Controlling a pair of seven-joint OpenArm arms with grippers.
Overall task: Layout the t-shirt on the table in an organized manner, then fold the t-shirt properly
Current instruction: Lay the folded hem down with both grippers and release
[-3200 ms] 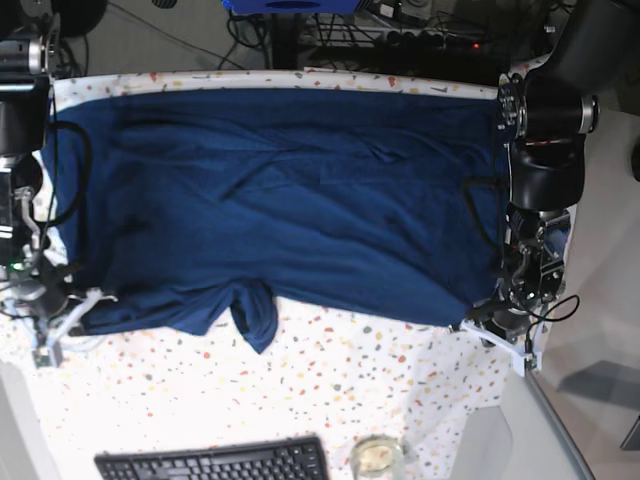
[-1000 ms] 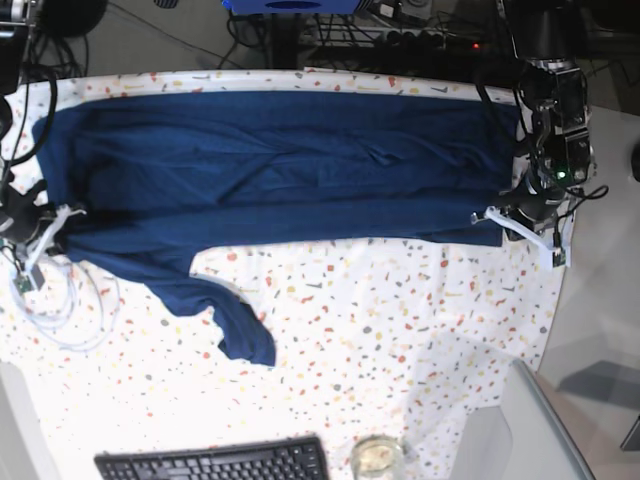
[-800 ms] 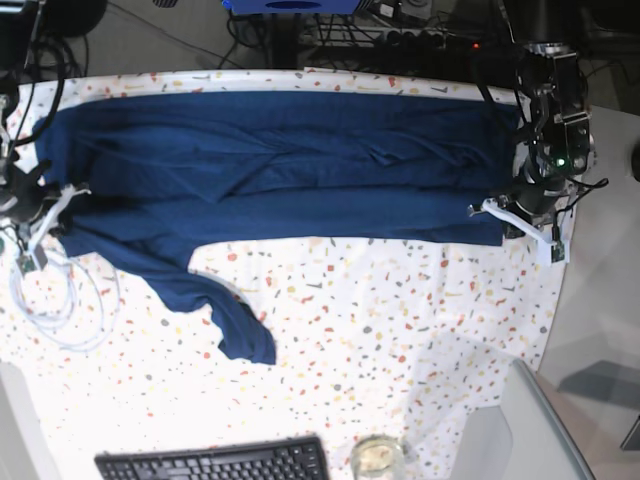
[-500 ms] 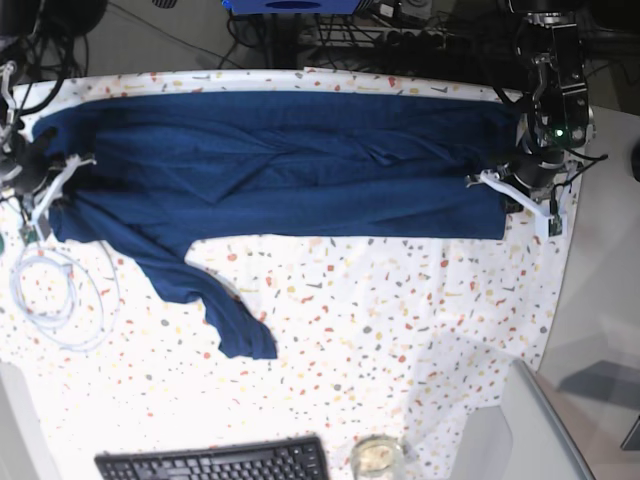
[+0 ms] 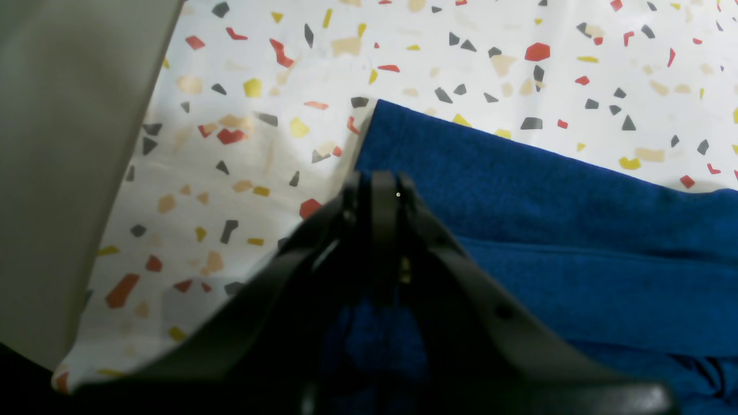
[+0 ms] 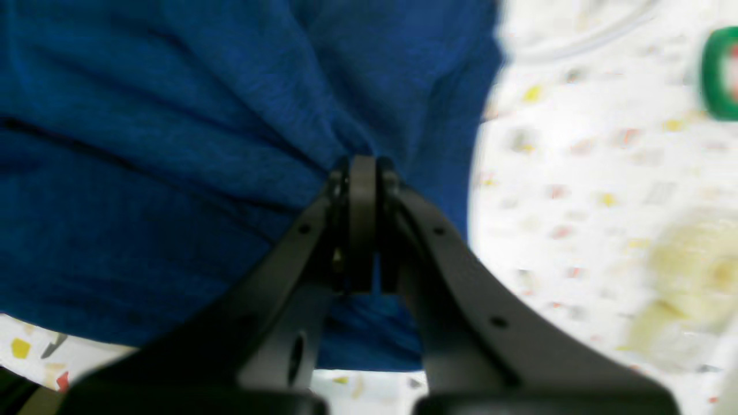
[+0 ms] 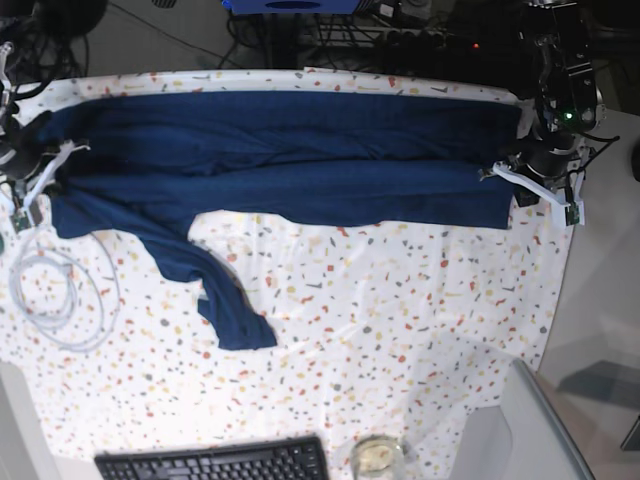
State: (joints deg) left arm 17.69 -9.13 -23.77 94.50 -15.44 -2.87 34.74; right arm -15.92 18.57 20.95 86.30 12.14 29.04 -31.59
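The dark navy t-shirt (image 7: 280,160) lies as a long band along the far side of the speckled table (image 7: 400,320), with one sleeve (image 7: 225,300) trailing toward the near side. My left gripper (image 7: 515,180) is at the shirt's right end. In the left wrist view it (image 5: 380,184) is shut on the t-shirt (image 5: 548,230) close to a corner. My right gripper (image 7: 50,175) is at the shirt's left end. The right wrist view shows it (image 6: 362,173) shut on bunched folds of the t-shirt (image 6: 173,144).
A coiled white cable (image 7: 60,290) lies on the table near the right gripper. A black keyboard (image 7: 215,462) and a glass (image 7: 376,456) sit at the near edge. A plain grey surface (image 7: 500,430) borders the near right corner and shows as a strip (image 5: 69,144).
Both grippers have moved toward the far edge with the shirt's near edge in their grip. The blue band is narrower and more speckled table shows in front of it.
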